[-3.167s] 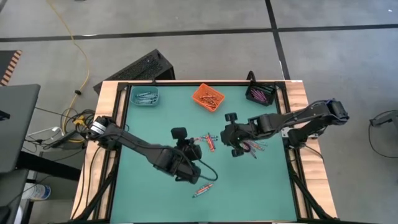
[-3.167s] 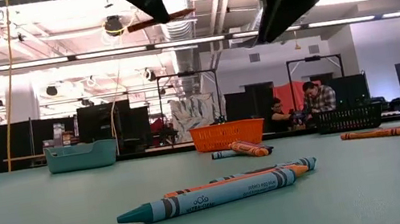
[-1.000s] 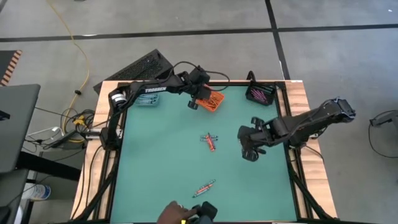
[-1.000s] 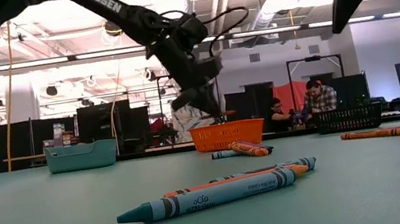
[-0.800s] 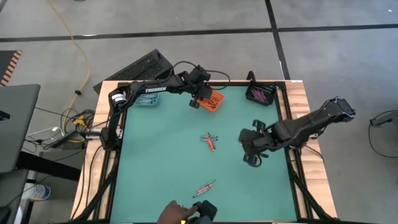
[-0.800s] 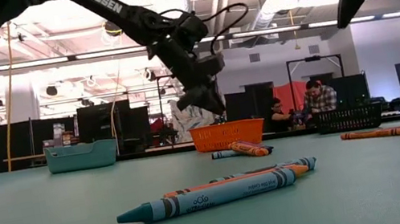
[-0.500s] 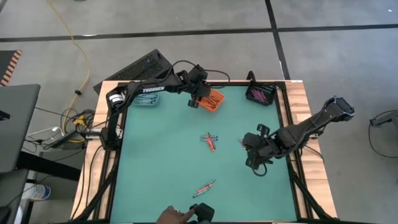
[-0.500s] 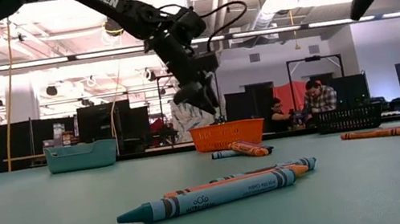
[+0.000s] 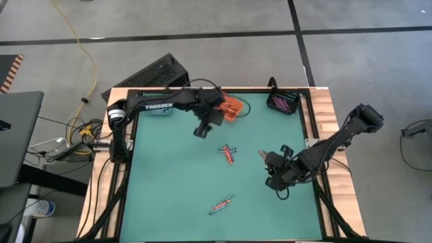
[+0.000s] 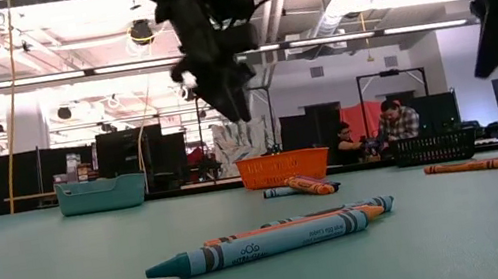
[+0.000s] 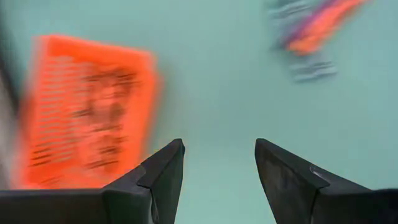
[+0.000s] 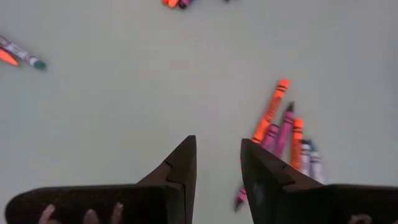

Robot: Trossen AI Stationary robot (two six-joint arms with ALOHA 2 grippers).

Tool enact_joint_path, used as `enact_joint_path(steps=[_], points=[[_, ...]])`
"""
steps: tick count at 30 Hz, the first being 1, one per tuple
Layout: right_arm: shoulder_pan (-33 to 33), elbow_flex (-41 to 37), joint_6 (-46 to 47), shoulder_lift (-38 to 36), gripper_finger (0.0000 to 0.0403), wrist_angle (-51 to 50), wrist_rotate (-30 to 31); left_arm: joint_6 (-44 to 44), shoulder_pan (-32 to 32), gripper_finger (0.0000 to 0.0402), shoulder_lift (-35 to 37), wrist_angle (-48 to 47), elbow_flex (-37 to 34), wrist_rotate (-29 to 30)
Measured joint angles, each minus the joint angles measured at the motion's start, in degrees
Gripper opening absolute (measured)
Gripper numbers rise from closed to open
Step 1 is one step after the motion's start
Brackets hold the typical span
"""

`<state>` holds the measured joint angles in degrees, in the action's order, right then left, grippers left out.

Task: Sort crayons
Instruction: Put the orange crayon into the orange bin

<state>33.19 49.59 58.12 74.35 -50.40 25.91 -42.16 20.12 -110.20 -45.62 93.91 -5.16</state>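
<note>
Several crayons [image 9: 228, 153] lie loose mid-counter [image 9: 175, 182], three nearer the front edge, and a cluster [image 12: 283, 134] beside the right tool [image 9: 276, 179], whose fingers stand apart, empty. Near the orange bin [image 9: 231, 106], the left tool [image 9: 201, 129] hangs with fingers spread, holding nothing.

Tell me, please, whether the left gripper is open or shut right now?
Open. In the left wrist view, the left gripper shows bare green table between its two dark fingers, with nothing held.
</note>
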Motion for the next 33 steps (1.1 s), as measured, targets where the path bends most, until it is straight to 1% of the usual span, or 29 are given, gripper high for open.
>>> enact_joint_path(steps=[2, 4, 7, 12, 14, 18, 22, 24, 28, 33], points=[[-0.56, -2.25, 0.05, -0.03, 0.0118, 2.90, 1.07, 3.04, -2.00, 0.0187, 0.29, -3.23, 0.00, -3.05], [-1.49, -3.82, 0.09, -0.01, 0.0118, 4.31, 2.03, 5.94, -4.44, 0.0187, 0.29, -5.58, 0.00, -4.80], [-3.50, -5.16, 0.08, -0.01, 0.0118, 4.32, 4.31, 9.03, -9.14, 0.0187, 0.29, -7.19, -0.51, -5.00], [-7.76, -6.26, -0.20, -0.01, 0.0118, 4.36, 5.32, 13.11, -18.70, 0.0187, 0.29, -4.38, -3.21, -4.71], [-9.06, -6.26, -1.14, -0.01, 0.0118, 4.90, 5.25, 14.89, -22.64, 0.0187, 0.29, -3.36, -4.16, -3.54], [-11.02, -6.26, -1.49, -0.01, 0.0118, 5.66, 4.21, 19.85, -30.05, 0.0187, 0.27, -2.62, -4.61, 0.77], [-11.65, -6.26, -1.59, -0.01, 0.0118, 6.02, 4.09, 25.28, -36.96, 0.0187, 0.27, -1.28, -4.59, 5.17], [-12.03, -6.47, -2.49, -0.01, 0.0118, 6.47, 4.13, 27.66, -40.15, 0.0187, 0.27, 0.17, -4.59, 6.33], [-13.45, -9.19, -7.38, -0.03, 0.0118, 11.57, 4.10, 31.99, -45.70, 0.0187, 0.27, 3.44, -4.59, 8.77], [-16.14, -12.86, -8.12, -0.03, 0.0118, 16.03, 4.01, 34.89, -51.54, 0.0187, 0.27, 6.55, -4.59, 13.29]])
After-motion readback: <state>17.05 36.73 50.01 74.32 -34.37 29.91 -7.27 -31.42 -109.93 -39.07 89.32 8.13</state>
